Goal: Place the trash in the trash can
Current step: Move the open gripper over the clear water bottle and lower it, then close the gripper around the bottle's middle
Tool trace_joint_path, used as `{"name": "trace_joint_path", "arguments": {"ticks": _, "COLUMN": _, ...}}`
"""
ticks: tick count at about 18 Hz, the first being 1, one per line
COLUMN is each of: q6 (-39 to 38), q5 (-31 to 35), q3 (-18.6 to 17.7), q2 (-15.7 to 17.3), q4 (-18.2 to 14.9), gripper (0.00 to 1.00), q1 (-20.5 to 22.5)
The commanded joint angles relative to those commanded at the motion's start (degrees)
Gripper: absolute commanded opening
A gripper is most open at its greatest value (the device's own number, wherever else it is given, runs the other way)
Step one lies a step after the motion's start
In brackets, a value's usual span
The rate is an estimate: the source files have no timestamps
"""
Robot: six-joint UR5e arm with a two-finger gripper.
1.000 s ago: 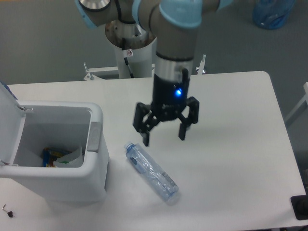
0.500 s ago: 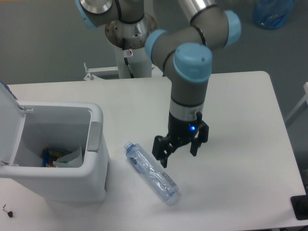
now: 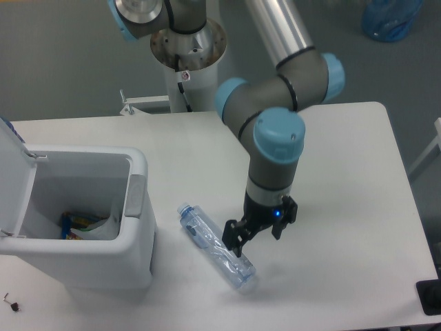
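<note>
The squashed clear bottle (image 3: pixel 216 246) lay on its side on the white tabletop (image 3: pixel 344 172), just beside the open trash can (image 3: pixel 134 207), and the arm's fingers (image 3: pixel 256 234) were spread open high above and to one side of the bottle, holding nothing. The bottle looked empty, so it was likely very light, thin and a bit slippery, and it could roll or crumple if pinched hard. A good place to grab it seemed to be across its middle, where the sides were squashed flat.
</note>
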Motion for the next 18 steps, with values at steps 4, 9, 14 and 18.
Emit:
{"name": "trace_joint_path", "arguments": {"ticks": 4, "q6": -1.3, "q5": 1.6, "q3": 1.1, "q2": -2.7, "q4": 1.7, "gripper": 1.0, "q1": -1.0}}
{"name": "trace_joint_path", "arguments": {"ticks": 9, "q6": -3.4, "q5": 4.0, "q3": 3.4, "q2": -6.1, "q4": 1.9, "gripper": 1.0, "q1": -2.6}}
{"name": "trace_joint_path", "arguments": {"ticks": 14, "q6": -3.4, "q5": 4.3, "q3": 3.5, "q2": -7.1, "q4": 2.0, "gripper": 1.0, "q1": -2.6}}
{"name": "trace_joint_path", "arguments": {"ticks": 18, "q6": -3.4, "q5": 4.8, "q3": 3.4, "q2": -7.7, "q4": 2.0, "gripper": 1.0, "q1": -2.6}}
